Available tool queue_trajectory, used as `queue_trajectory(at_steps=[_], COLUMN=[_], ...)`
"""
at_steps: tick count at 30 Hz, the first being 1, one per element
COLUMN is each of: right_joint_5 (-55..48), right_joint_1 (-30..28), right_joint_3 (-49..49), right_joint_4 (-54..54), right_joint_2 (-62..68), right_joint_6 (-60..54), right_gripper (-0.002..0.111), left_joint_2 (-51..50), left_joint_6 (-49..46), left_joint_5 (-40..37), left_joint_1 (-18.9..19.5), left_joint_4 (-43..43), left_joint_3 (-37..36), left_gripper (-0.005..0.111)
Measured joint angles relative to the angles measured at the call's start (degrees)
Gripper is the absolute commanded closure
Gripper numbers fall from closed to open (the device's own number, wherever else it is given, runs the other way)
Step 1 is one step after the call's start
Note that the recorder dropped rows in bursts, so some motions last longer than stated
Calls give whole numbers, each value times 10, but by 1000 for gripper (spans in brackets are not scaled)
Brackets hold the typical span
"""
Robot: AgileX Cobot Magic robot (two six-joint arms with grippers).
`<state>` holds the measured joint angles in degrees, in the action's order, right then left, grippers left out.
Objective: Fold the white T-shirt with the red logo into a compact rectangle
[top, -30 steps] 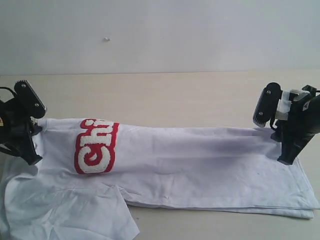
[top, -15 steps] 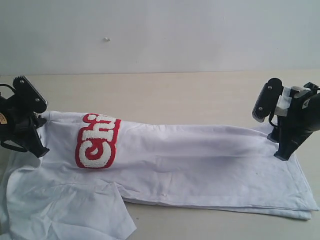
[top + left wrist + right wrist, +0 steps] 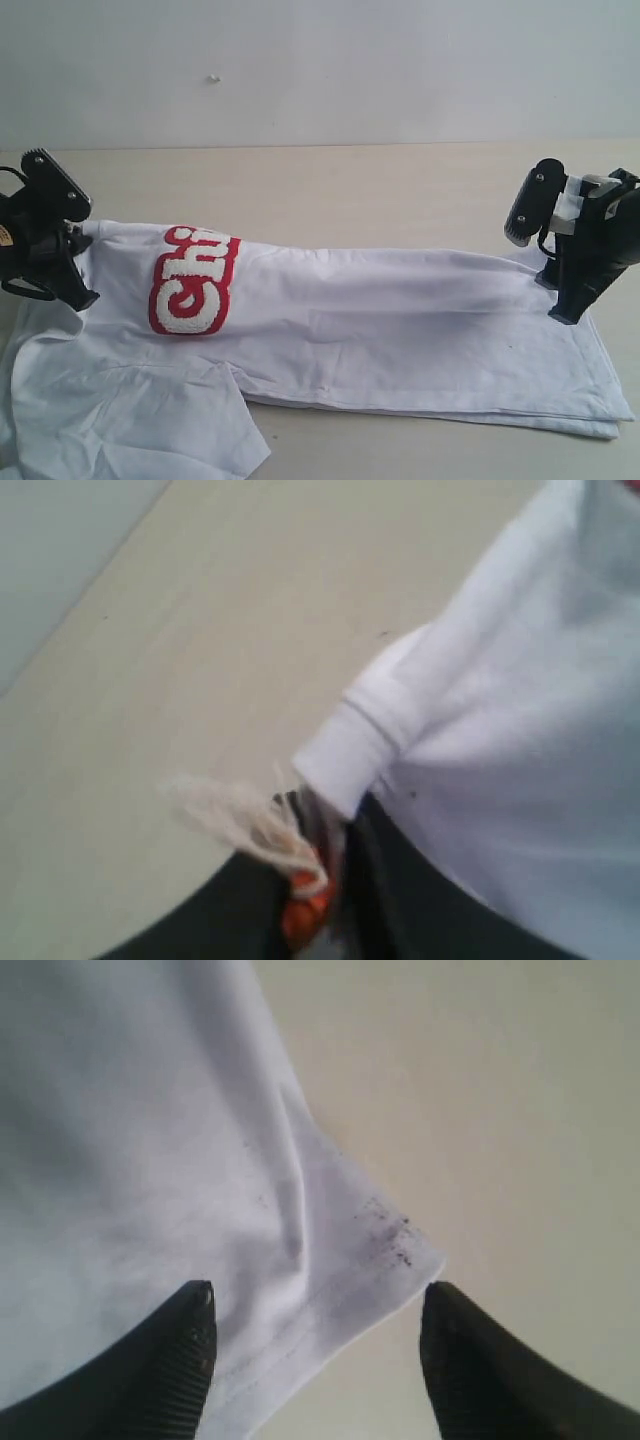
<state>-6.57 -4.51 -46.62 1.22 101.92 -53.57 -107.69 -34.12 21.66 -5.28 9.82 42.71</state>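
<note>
here the shirt (image 3: pixel 400 320) lies as a long folded band on the table (image 3: pixel 350 190), across the lower half of the exterior view, with the logo (image 3: pixel 193 280) near its left end. the left gripper (image 3: pixel 80 255) sits at that end with the ribbed collar (image 3: pixel 345 745) running into its narrow jaws, though blur hides whether they pinch it. the right gripper (image 3: pixel 540 280), at the right end, stands wide apart, a shirt corner lying loose between its fingers.

The exterior camera is looking slightly downward across the table (image 3: pixel 330 185) toward the wall (image 3: pixel 320 70), taking in most of the white T-shirt (image 3: pixel 400 310). Each wrist camera is peering past its claw from very close. The left claw (image 3: pixel 325 880) camera is catching a ribbed edge and the right claw (image 3: pixel 318 1300) camera a cloth corner, at the two ends of the shirt the exterior view is showing.
</note>
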Motion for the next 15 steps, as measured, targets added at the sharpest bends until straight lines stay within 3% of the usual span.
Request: queue_trajectory(at_steps=[3, 5, 11, 15], right_joint_5=[-1, -1, -9, -13], right_joint_1=[0, 0, 0, 0], right_joint_3=[0, 0, 0, 0], right_joint_4=[0, 0, 0, 0], right_joint_2=[0, 0, 0, 0], right_joint_6=[0, 0, 1, 1], right_gripper=[50, 50, 50, 50], left_joint_2=[0, 0, 0, 14], left_joint_6=[1, 2, -1, -17], left_joint_5=[1, 5, 26, 44], left_joint_1=[0, 1, 7, 32], left_joint_4=[-2, -6, -17, -45], left_joint_3=[0, 0, 0, 0], left_gripper=[45, 38, 37, 37])
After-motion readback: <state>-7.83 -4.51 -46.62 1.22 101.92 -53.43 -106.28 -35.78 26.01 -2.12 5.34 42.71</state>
